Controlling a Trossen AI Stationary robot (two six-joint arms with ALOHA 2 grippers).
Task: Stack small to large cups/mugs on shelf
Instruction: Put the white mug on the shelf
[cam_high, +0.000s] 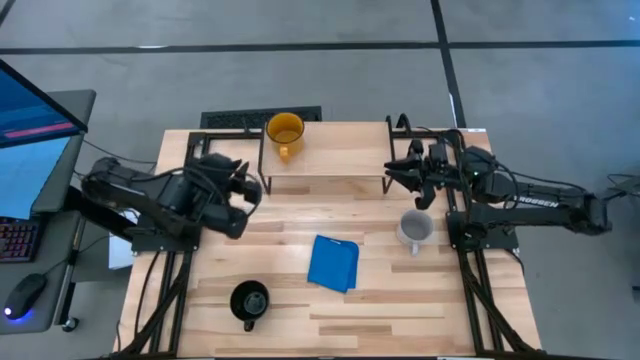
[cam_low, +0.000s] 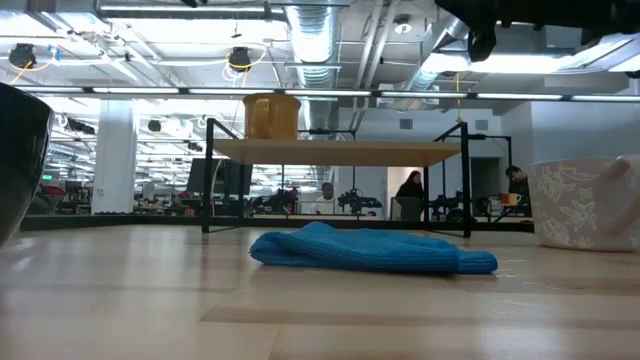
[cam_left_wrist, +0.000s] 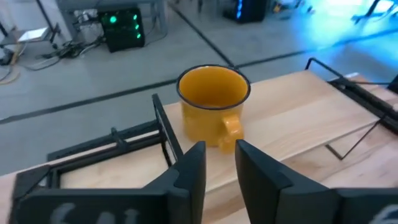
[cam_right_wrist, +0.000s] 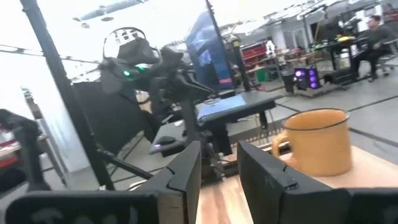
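Observation:
The yellow-orange mug (cam_high: 285, 133) stands upright on the left far part of the shelf's wood top board (cam_high: 335, 155); it also shows in the low view (cam_low: 271, 116). The light grey mug (cam_high: 415, 229) stands on the table to the right of the shelf's near edge. The black mug (cam_high: 249, 300) stands near the table's front edge. My left gripper (cam_high: 255, 188) hovers by the shelf's left end, narrowly open and empty, pointing at the yellow mug (cam_left_wrist: 211, 106). My right gripper (cam_high: 392, 170) hovers by the shelf's right end, narrowly open and empty.
A blue cloth (cam_high: 333, 262) lies on the table in front of the shelf, between the grey and black mugs. Black metal frames (cam_high: 470, 240) run along both table sides. A monitor and keyboard (cam_high: 30, 150) stand left of the table. People show in the room behind (cam_low: 410, 190).

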